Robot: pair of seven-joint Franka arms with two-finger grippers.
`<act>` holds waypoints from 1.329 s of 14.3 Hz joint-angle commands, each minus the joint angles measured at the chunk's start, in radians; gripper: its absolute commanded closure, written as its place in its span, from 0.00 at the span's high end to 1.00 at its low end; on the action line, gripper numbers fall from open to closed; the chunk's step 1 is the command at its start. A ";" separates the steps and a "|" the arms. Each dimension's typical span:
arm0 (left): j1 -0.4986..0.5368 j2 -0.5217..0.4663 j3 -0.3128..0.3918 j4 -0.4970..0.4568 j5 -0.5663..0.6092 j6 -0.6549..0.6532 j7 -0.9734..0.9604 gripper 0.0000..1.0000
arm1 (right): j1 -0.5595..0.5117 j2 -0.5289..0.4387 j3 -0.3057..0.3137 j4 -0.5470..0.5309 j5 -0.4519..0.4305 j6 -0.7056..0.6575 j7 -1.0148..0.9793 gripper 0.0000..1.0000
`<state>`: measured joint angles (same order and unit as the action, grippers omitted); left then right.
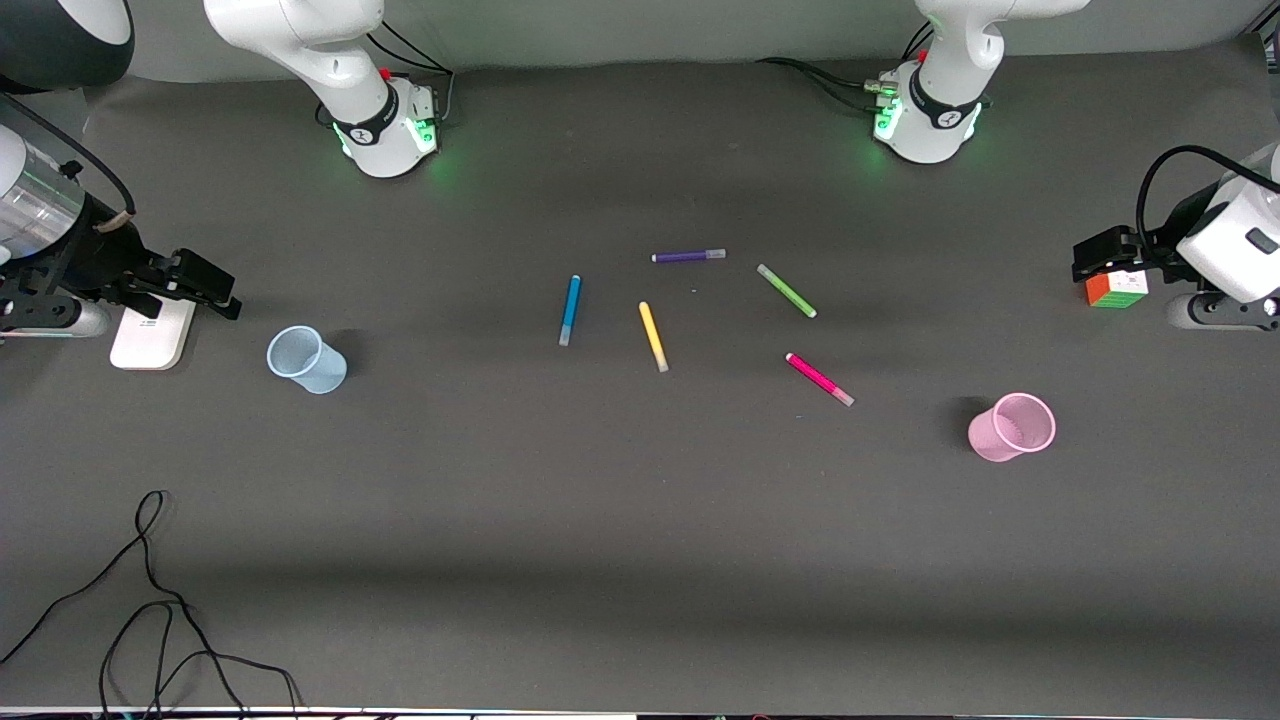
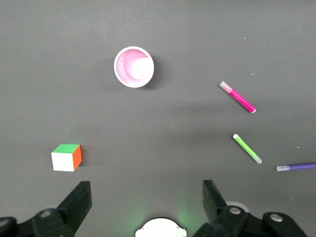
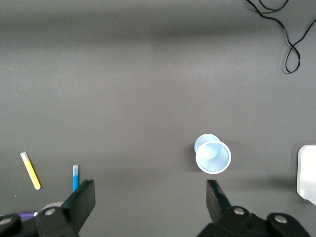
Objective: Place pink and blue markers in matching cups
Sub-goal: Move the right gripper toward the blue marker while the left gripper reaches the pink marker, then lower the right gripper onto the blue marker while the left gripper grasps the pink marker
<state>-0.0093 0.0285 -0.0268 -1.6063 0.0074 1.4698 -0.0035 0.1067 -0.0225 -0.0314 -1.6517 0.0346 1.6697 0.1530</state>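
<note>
The blue marker (image 1: 570, 310) and the pink marker (image 1: 819, 379) lie flat in the middle of the table. The pale blue cup (image 1: 305, 360) stands upright toward the right arm's end. The pale pink cup (image 1: 1012, 427) stands upright toward the left arm's end. My right gripper (image 1: 215, 290) hangs open and empty over a white flat object, apart from the blue cup (image 3: 212, 156) and blue marker (image 3: 75, 177). My left gripper (image 1: 1095, 262) hangs open and empty over a colour cube, apart from the pink cup (image 2: 134, 67) and pink marker (image 2: 237, 97).
A yellow marker (image 1: 653, 336), a lime-green marker (image 1: 786, 291) and a purple marker (image 1: 688, 256) lie among the two task markers. A colour cube (image 1: 1117, 289) and a white flat object (image 1: 152, 335) sit at the table's ends. Black cables (image 1: 150, 600) lie near the front edge.
</note>
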 commanded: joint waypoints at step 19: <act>-0.394 0.143 -0.025 -0.081 -0.067 0.296 -1.113 1.00 | 0.074 0.354 0.205 0.007 0.083 0.070 0.253 1.00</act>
<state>-0.3341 0.1224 -0.0688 -1.6947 -0.0602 1.7141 -0.9083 0.1581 0.2744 0.1490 -1.6648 0.0901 1.7031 0.3080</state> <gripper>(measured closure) 0.000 0.000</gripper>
